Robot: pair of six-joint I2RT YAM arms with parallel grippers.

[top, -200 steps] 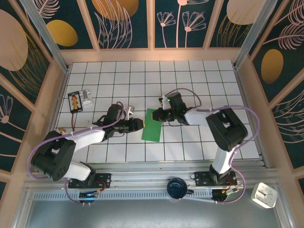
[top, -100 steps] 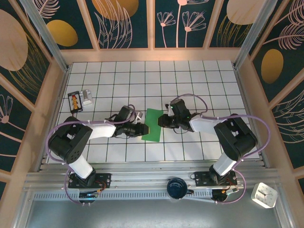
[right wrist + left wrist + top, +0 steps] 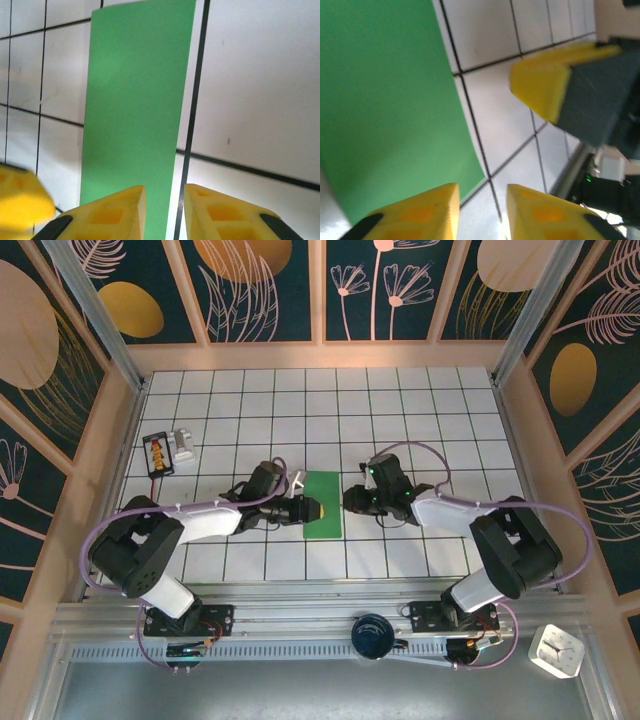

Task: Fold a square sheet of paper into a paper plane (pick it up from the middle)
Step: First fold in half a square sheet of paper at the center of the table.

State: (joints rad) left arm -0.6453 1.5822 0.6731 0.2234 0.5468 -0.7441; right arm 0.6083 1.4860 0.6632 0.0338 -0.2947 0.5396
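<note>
Two yellow fingertips (image 3: 415, 212) of the left gripper (image 3: 480, 210) stand a narrow gap apart. Only white tile and a dark grid line show between them, so they hold nothing. One tip overlaps the edge of a thin green paper sheet (image 3: 385, 100) that is folded into a long, narrow rectangle. That tip is above the paper and does not press on it.

The right gripper (image 3: 162, 210) has its yellow fingertips (image 3: 107, 212) parted just as narrowly, with the green paper's edge and a grid line between them and nothing in their grasp. One of these tips also overlaps an edge of the green strip.

From above, the sheet lies flat near the middle of the white tiled table (image 3: 400, 410), its long sides running near to far. The left gripper sits at the sheet's left edge, its tip over the paper. The right gripper is just beside the right edge. The two grippers face each other across the strip.

The white-and-black left arm (image 3: 200, 522) reaches in from its base at the near left, and the right arm (image 3: 470, 515) reaches in from the near right. Lavender cables (image 3: 415, 450) loop along both.

Well apart, at the far left of the table, a small black box with an orange label (image 3: 155, 454) lies beside a pale grey block (image 3: 184, 445). A dark blue round object (image 3: 373, 633) sits on the near rail between the arm bases.
</note>
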